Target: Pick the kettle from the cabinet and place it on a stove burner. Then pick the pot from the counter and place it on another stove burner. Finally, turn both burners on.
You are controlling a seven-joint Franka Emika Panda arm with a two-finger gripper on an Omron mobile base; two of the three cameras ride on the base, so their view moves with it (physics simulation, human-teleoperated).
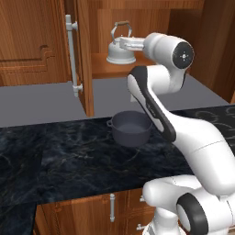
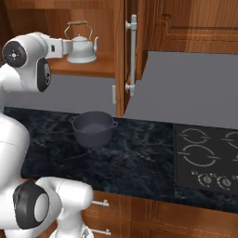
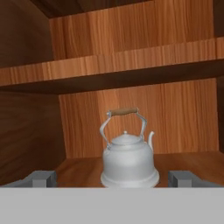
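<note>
The silver-white kettle [image 1: 121, 54] [image 2: 82, 51] [image 3: 129, 162] stands upright on the lower shelf of the open cabinet [image 1: 85, 55] [image 2: 120, 56], its tan handle bar on top. My gripper [image 1: 117, 44] [image 2: 69, 47] [image 3: 113, 179] is level with the kettle at the shelf's front, open, fingertips [image 3: 42, 178] spread wider than the kettle's body and not touching it. Below the cabinet, the dark grey pot [image 1: 131, 129] [image 2: 93, 129] sits on the black marble counter [image 1: 55, 156] [image 2: 139, 158]. The stove burners [image 2: 200, 155] lie to the right on the black cooktop.
The cabinet door stands open edge-on, with its long silver bar handle [image 1: 71, 50] [image 2: 132, 51] beside the kettle. An upper shelf [image 3: 109, 65] hangs above the kettle. Round knobs [image 2: 201, 178] line the cooktop's front. Wooden drawers [image 1: 110, 209] sit below the counter.
</note>
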